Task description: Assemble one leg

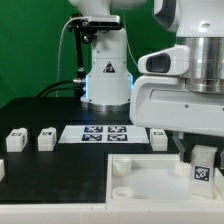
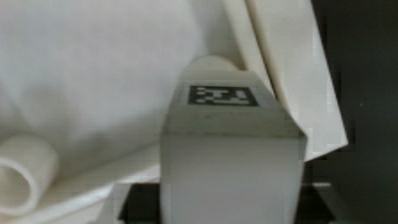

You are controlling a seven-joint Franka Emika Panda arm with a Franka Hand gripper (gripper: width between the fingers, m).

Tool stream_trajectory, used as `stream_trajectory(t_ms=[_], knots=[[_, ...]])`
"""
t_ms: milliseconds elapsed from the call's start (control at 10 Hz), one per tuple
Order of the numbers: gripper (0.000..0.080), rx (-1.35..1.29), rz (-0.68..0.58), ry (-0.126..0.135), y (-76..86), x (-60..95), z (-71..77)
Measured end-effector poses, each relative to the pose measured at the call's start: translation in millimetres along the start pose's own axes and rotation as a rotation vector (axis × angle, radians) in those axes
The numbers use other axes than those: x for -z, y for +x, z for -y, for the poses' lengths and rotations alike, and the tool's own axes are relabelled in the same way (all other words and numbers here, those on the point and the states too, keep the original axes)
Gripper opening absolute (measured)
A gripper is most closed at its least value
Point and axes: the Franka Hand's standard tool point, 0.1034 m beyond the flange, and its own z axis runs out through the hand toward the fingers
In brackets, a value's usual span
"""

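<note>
Five small white legs show in the exterior view: four lie loose on the dark table [image 1: 40,105], three toward that view's left [image 1: 15,141] [image 1: 45,139] and one [image 1: 159,137] just beside the marker board [image 1: 100,133], while the fifth, the leg [image 1: 203,170] in play, stands upright between the gripper [image 1: 202,160] fingers, low over the near right corner of the big white tray [image 1: 140,185]. The gripper is clenched on that leg, with a finger showing on either side of it. Whether the leg's foot already touches the tray cannot be told, since the tray's near wall hides it. The arm's white base [image 1: 105,75] stands well back behind the board. In the wrist view, the leg [image 2: 222,150] fills the middle of the picture, its square tag facing the camera, with the tray's white surface [image 2: 89,90] behind it and a rounded white rim [image 2: 27,185] near the lower corner, most likely a corner socket, though too blurred to be sure. From here the risk, as I judge it, is misalignment: if the leg comes down off the socket's centre or slightly tilted, it may jam on the rim, slip in the grasp, or shove the tray across the table. As for writing, no brand or readable text shows anywhere; only black-and-white square marker patterns appear on the legs and the board.
</note>
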Motion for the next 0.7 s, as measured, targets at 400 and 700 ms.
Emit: stream_trajectory(t_ms=[400,700], knots=[[0.0292,-0.554,0.062,0.03,6.0,-2.6,-7.6],[0.0294,-1.075,0.1,-0.035,-0.2,-1.8,-9.0]])
